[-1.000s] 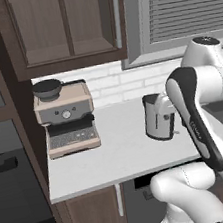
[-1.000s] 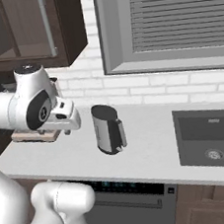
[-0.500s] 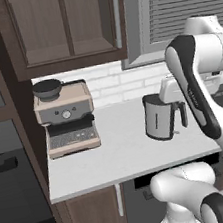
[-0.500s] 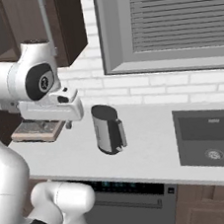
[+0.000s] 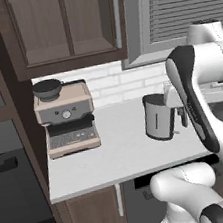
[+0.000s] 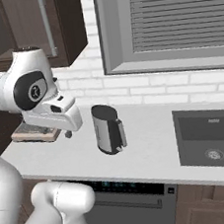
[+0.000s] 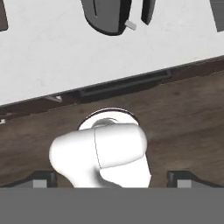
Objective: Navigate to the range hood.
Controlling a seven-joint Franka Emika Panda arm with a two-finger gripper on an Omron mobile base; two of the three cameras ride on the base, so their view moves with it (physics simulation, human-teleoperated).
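We're looking down past the claw (image 7: 111,177), and its two dark fingers (image 7: 41,178) sit wide apart at the bottom of the hand view, with nothing between them. It points downward. Below it we've got the brown wooden floor (image 7: 183,113), and further out from it runs the front edge of the pale bench (image 5: 115,158).

On that bench, near the claw and on its sink side, stands a dark grey kettle (image 5: 158,117), upright, with its handle turned toward the sink. On the claw's other side, well apart from the kettle, the beige coffee machine (image 5: 66,117) stands against the white brick wall. Past the kettle, well away from the claw, a dark sink (image 6: 211,136) is let into the bench.

High above the claw hangs a dark brown wall cabinet (image 5: 65,24), and next to it a window with grey blinds (image 6: 171,12). Far off on the coffee machine's side there's a black oven front (image 5: 13,184).

As for the range hood, we cannot tell where it stands from here.
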